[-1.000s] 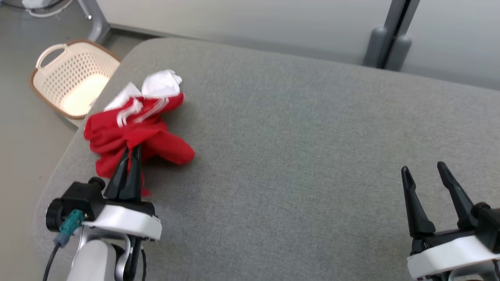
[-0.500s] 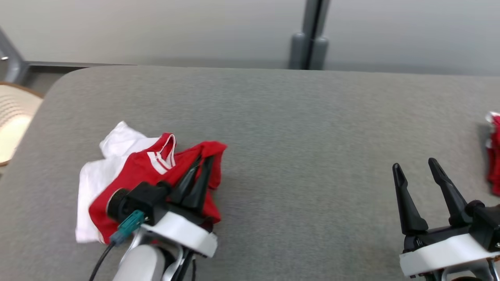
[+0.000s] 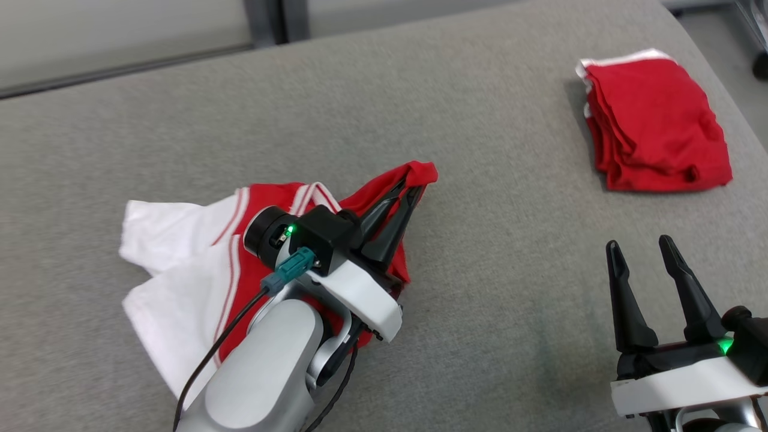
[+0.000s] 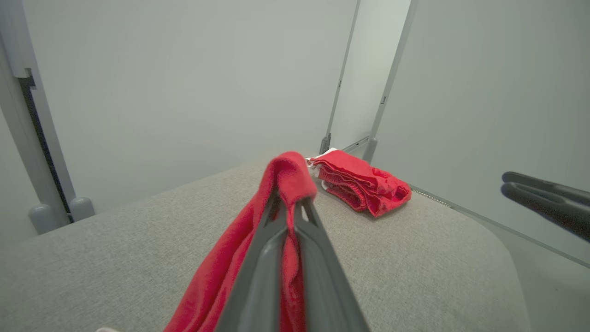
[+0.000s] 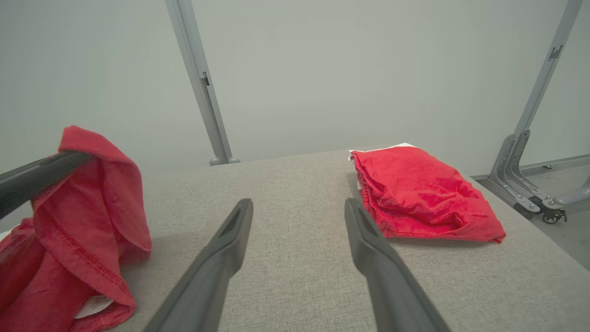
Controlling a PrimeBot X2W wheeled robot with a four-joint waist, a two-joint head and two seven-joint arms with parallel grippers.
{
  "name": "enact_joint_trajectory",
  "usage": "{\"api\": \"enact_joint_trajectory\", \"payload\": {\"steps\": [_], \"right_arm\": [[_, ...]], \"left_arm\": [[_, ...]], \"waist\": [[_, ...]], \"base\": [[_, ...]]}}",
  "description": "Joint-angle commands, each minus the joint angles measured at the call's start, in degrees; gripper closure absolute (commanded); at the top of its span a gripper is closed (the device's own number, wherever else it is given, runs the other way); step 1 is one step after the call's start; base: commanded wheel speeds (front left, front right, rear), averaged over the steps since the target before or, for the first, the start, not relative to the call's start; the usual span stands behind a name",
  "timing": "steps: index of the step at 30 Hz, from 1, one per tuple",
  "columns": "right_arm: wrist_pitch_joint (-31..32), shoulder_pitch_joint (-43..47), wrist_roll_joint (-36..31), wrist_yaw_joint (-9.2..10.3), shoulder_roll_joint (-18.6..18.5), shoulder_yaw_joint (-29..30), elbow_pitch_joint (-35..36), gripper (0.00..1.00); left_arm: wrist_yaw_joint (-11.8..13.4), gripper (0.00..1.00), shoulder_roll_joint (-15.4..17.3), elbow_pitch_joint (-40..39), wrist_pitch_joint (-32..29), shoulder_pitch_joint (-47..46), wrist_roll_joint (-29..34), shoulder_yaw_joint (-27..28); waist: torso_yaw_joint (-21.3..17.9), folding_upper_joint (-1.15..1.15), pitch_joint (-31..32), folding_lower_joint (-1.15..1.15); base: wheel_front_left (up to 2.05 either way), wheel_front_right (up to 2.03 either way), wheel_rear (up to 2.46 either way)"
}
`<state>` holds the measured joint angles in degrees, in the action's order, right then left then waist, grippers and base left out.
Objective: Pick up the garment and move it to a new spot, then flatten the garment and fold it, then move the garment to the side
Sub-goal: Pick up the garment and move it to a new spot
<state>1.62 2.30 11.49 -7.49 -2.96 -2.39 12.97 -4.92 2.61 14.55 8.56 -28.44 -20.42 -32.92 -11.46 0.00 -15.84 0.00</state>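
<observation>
My left gripper [image 3: 410, 187] is pinched tight on a red fold of the garment [image 3: 180, 282]. It holds that fold up off the grey padded table [image 3: 384, 102]. The rest of the garment, red cloth and a white part with striped trim, trails down and lies crumpled on the left half of the table. In the left wrist view the red fabric drapes over both fingertips. My right gripper [image 3: 639, 247] hovers above the right side of the table, nearer to me, its fingers spread wide with nothing between them. A folded red pile [image 3: 657, 126] lies flat by the far right corner, well apart from both grippers.
</observation>
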Motion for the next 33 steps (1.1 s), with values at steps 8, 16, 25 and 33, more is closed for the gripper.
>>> {"api": "enact_joint_trajectory", "payload": {"steps": [8, 16, 25, 33], "right_arm": [[-2.64, -2.32, 0.07, 0.01, 0.0, -0.44, -3.18, 0.0], [-1.66, -3.17, -2.14, 0.01, -0.01, 0.07, -3.62, 0.0], [0.48, -0.9, -3.51, 0.01, -0.03, 2.18, -2.71, 0.0], [2.41, 2.27, -3.36, 0.01, -0.02, 3.7, -0.91, 0.0]], "left_arm": [[1.74, 0.0, 0.49, 8.5, 3.17, -4.19, -2.89, -4.09], [4.27, 0.0, 1.79, 1.92, 6.15, 0.26, -2.56, -2.9], [9.88, 0.0, 8.07, -5.12, 6.64, 9.28, -6.28, 9.0], [8.44, 0.0, 13.65, -5.45, 6.61, 16.49, -11.2, 16.26]], "waist": [[-3.01, 0.0, -7.03, 0.0], [4.7, 0.0, -1.73, 0.0], [12.4, 0.0, 5.13, 0.0], [16.69, 0.0, 8.46, 0.0]], "base": [[0.0, 0.0, 0.0], [0.0, 0.0, 0.0], [0.0, 0.0, 0.0], [0.0, 0.0, 0.0]]}}
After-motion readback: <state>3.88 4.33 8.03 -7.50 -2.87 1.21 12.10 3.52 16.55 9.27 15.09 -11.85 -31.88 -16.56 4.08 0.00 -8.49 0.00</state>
